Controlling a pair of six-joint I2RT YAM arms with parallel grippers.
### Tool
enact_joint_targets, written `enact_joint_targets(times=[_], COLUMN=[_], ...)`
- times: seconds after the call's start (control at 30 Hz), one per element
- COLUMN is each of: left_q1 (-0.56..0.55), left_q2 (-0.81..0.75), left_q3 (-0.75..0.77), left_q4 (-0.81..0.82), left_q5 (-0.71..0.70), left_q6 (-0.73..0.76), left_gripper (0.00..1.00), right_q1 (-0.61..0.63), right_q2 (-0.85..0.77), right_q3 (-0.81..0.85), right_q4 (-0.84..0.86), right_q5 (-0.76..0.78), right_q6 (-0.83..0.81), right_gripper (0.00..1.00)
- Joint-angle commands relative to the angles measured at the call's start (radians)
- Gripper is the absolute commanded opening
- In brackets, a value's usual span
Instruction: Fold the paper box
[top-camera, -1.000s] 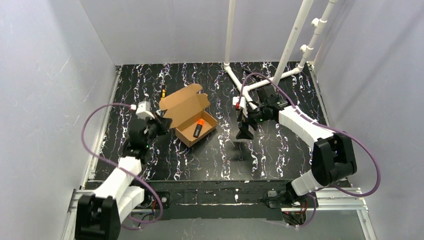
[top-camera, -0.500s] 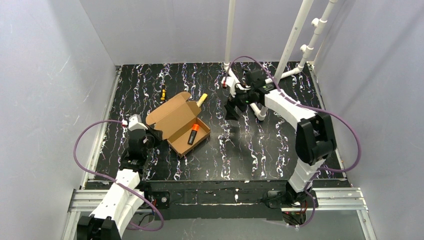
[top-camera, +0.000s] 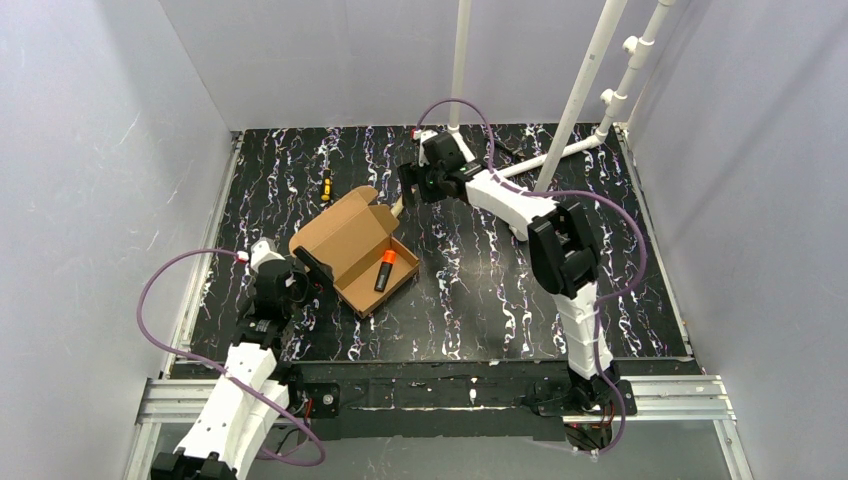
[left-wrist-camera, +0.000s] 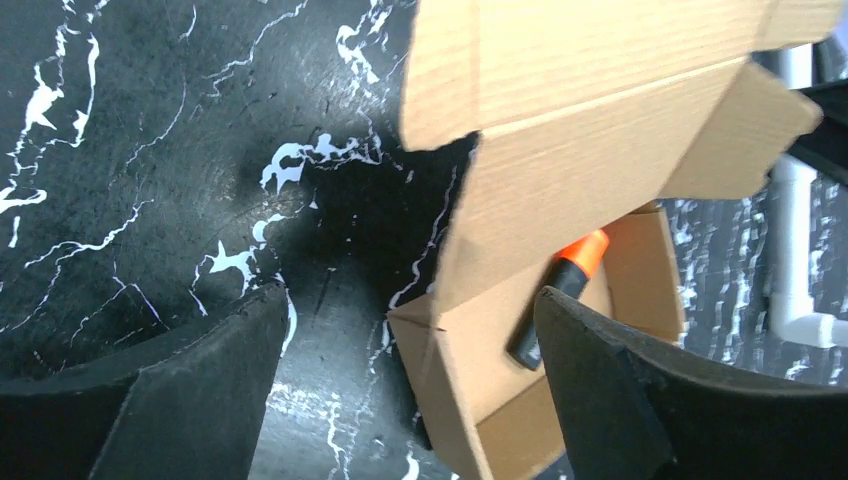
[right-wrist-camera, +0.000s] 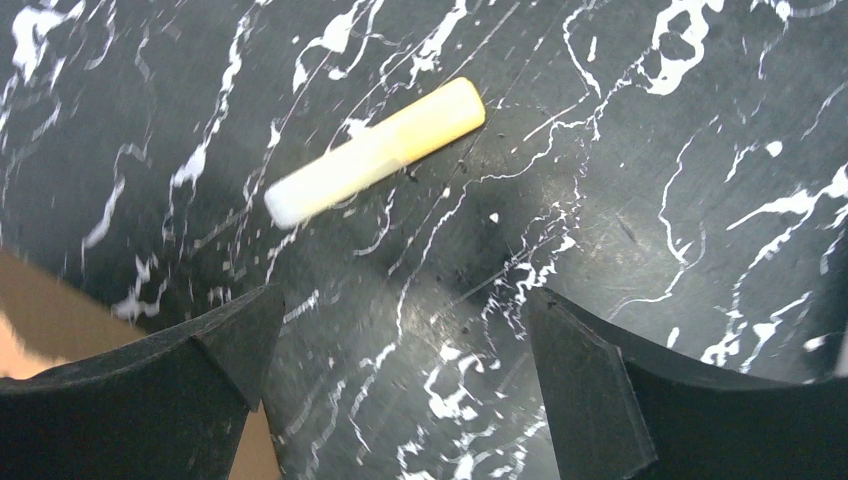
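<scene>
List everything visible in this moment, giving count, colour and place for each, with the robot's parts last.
paper box: one, brown cardboard, left of table centre, lid open
marker: one, orange cap and black body, lying inside the box
yellow stick: one, pale yellow, on the table just behind the box
small item: one, yellow and black, on the table at the far left of the box; too small to identify
pipe frame: one, white, far right of the table
table: one, black with white veining
left gripper: one, black, open, box's near corner between its fingers
right gripper: one, black, open, over the yellow stick
</scene>
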Motion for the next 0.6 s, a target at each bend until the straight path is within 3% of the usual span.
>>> enact_joint_targets(times=[0.0, 0.2, 0.37, 0.57], left_q1=[0.003, 0.003, 0.003, 0.003], left_q2=[-0.07, -0.149, -0.194, -0.202], left_q3=[0.13, 0.213, 0.237, 0.256], left_q4=[-0.186, -0.301, -0.326, -0.346], left_q5=[-0.054, 0.007, 0.003, 0.008], left_q6=[-0.023, 0.041, 0.071, 0.084], left_gripper=[0.97, 0.98, 0.98, 0.98], right_q1=[0.012, 0.048, 0.079, 0.12], right_q2=[0.065, 0.198, 0.29, 0.303], right_q3=[0.098, 0.235, 0.349, 0.308], right_q4=[0.046, 0.016, -0.034, -0.022], right_q5=[0.155, 0.215, 0.336, 0.408], right_q6=[0.262, 0.308, 0.32, 0.244], right_gripper=[1.0, 1.0, 0.89, 0.78])
